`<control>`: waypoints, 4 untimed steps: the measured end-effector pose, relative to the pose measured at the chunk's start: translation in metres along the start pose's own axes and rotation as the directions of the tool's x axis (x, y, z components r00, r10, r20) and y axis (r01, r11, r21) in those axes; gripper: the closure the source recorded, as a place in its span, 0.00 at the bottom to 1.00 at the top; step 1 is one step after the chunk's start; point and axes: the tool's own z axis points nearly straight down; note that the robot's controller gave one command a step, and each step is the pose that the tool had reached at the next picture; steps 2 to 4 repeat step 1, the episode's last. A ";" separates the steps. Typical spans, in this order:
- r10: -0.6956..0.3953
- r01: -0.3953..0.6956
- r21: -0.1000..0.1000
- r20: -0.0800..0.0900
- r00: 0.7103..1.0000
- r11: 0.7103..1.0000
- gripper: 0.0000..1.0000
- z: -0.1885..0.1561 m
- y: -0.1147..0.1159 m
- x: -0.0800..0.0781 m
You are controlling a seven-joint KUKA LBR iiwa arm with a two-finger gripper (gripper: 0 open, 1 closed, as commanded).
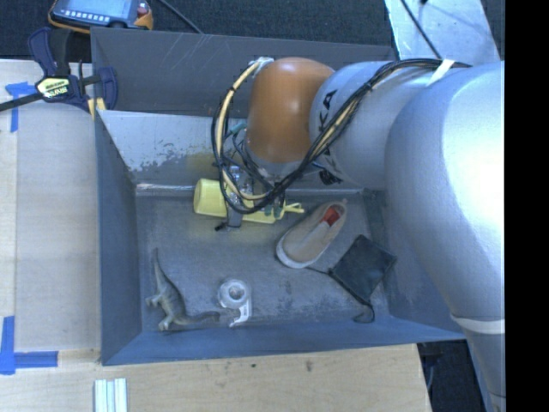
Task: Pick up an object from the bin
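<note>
My end effector (233,215) is hovering beside the yellow object (207,197) just above frame centre; I cannot tell how open it is.

One camera covers the station. It sits above the grey metal bin (116,256) and looks down into it, tilted somewhat to one side, so the bin's side beyond the gripper (233,217) presents its inner face broadly, while the side nearer the lens is foreshortened. Range is close: the bin spans most of the frame. The arm (429,144) enters from the right of the gripper, its orange cover (283,110) lying between lens and gripper.
</note>
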 end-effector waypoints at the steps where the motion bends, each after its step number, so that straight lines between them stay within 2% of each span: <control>1: 0.000 0.000 0.005 -0.018 1.000 1.000 1.00 -0.013 0.000 -0.002; 4: 0.000 0.000 0.005 -0.018 1.000 1.000 1.00 -0.013 0.000 -0.002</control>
